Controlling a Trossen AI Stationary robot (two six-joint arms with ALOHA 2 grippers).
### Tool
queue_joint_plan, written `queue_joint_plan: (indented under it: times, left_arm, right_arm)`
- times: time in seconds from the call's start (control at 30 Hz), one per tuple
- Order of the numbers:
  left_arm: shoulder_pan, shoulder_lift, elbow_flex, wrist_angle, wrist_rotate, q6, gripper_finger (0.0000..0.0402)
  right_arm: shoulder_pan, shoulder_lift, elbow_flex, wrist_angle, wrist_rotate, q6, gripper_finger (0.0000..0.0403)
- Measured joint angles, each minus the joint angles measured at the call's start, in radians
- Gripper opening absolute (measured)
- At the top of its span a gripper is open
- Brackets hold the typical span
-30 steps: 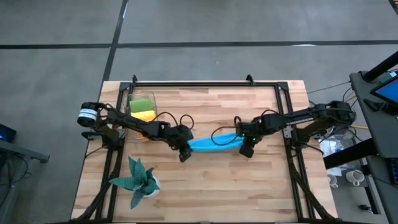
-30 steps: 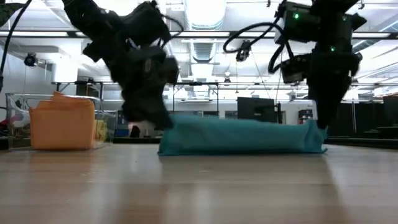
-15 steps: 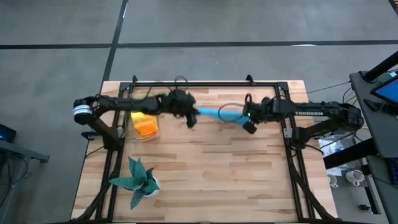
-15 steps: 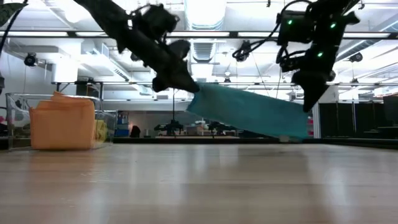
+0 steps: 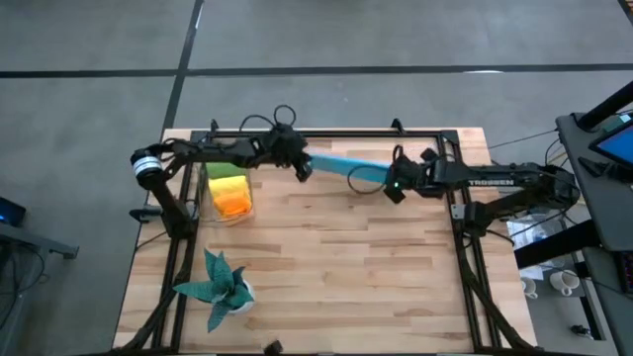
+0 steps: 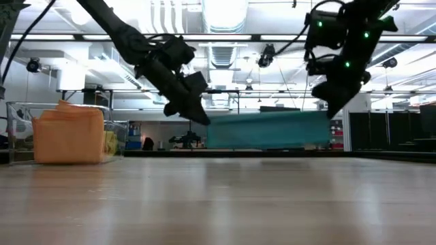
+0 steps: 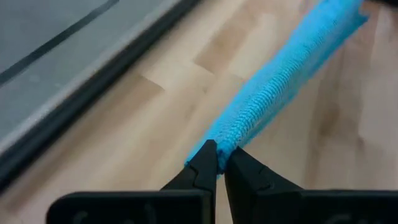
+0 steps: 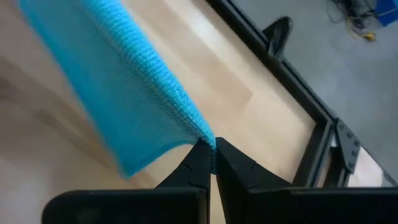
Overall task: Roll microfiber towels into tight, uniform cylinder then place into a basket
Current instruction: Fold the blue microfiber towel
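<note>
High view showed the blue towel [image 5: 341, 166] stretched as a long rolled strip between the two grippers, lifted off the wooden worktop [image 5: 326, 267] near its far edge, toward twelve o'clock. The left gripper [image 5: 301, 166] held the roll's end at about eleven o'clock of the worktop's centre, just beside the basket [image 5: 226, 184], while the right gripper [image 5: 394, 186] held the other end at about one o'clock. In the low view the towel [image 6: 269, 129] hung level in the air, clear of the worktop [image 6: 218, 204], with the left gripper [image 6: 197, 116] at one end and the right gripper [image 6: 332, 109] at the other. The left wrist view showed that gripper's jaws pressed together on the tip of the blue roll [image 7: 273, 93], pinching it at the left gripper [image 7: 219, 163]. The right wrist view showed the same at the other end: the right gripper [image 8: 211, 152] had its jaws closed tight on a corner of the blue cloth [image 8: 124, 93], which sagged away from them. The basket sat at about ten o'clock on the worktop and held a lime green towel [image 5: 226, 171] and an orange towel [image 5: 233, 203], with a yellow towel [image 5: 237, 188] between them. A teal spiky plant in a white pot [image 5: 220, 287] stood at about seven o'clock, well apart from the towel. A black metal frame [image 5: 326, 133] ran along the worktop's far edge.
</note>
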Motion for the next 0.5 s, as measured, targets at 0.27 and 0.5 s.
queue_joint_plan:
  times: [0.27, 0.5]
  left_arm:
    - [-0.201, 0.016, -0.121, 0.106, -0.145, 0.029, 0.0001]
    - [-0.259, 0.009, -0.142, 0.203, -0.269, 0.081, 0.0001]
  right_arm:
    - [0.172, 0.1, -0.067, -0.019, 0.112, 0.141, 0.0008]
    - [0.202, 0.125, -0.072, -0.04, 0.144, 0.168, 0.0008]
